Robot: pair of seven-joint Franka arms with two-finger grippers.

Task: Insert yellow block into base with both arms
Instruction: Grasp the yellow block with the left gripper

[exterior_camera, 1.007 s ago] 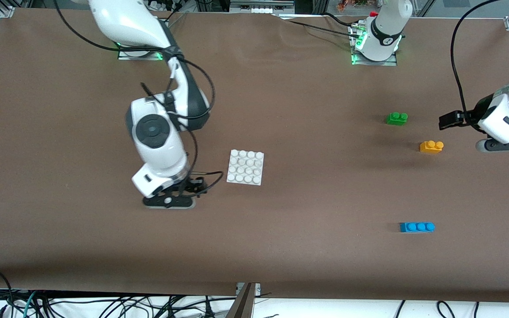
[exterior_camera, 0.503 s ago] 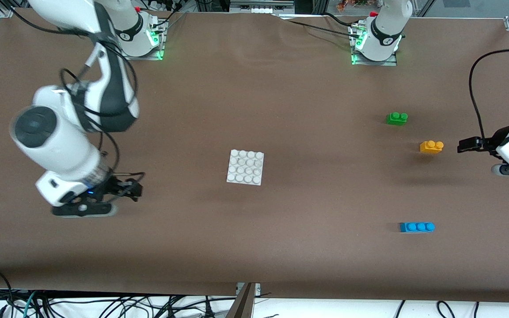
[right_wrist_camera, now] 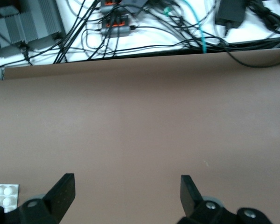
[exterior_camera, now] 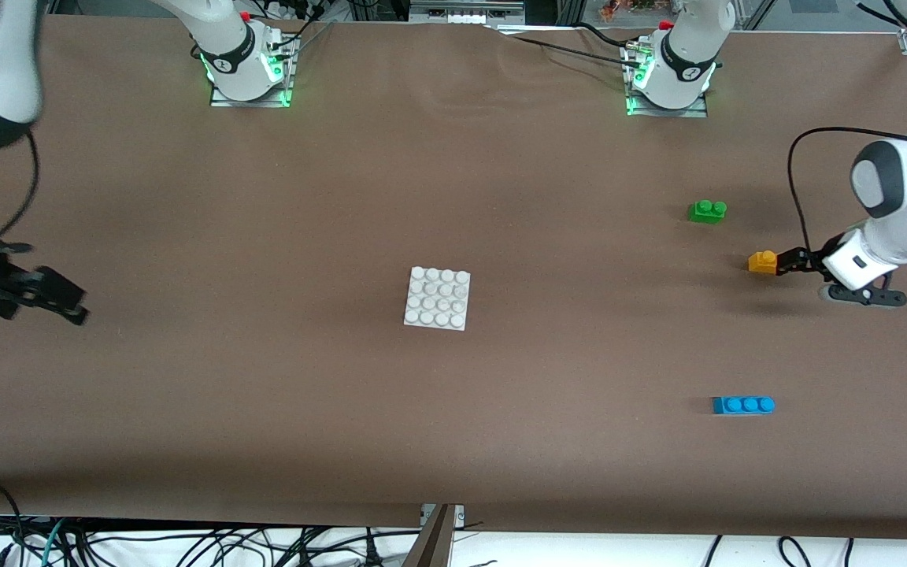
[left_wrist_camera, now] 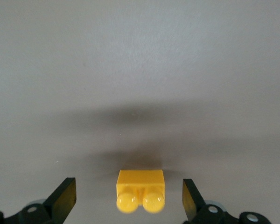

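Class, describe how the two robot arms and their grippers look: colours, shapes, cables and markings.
Both arms are white, rounded and jointed, with dark grey bands and caps. The left arm trails a looping black cable. Green lights glow at both bases. The left gripper and right gripper are black, with two flat fingers.

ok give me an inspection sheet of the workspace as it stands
surface: brown table, flat cover.
job's things: yellow block toward the left arm's end, on the table; base mid-table, no brick on it.
clutter: green brick farther from the front camera than the yellow block; blue brick nearer.
grippers: left gripper open, fingers above the yellow block; right gripper open, holding nothing, over the right arm's end.
cables: black cables on the arms, more below the table edge.
surroundings: metal framing, electronics.
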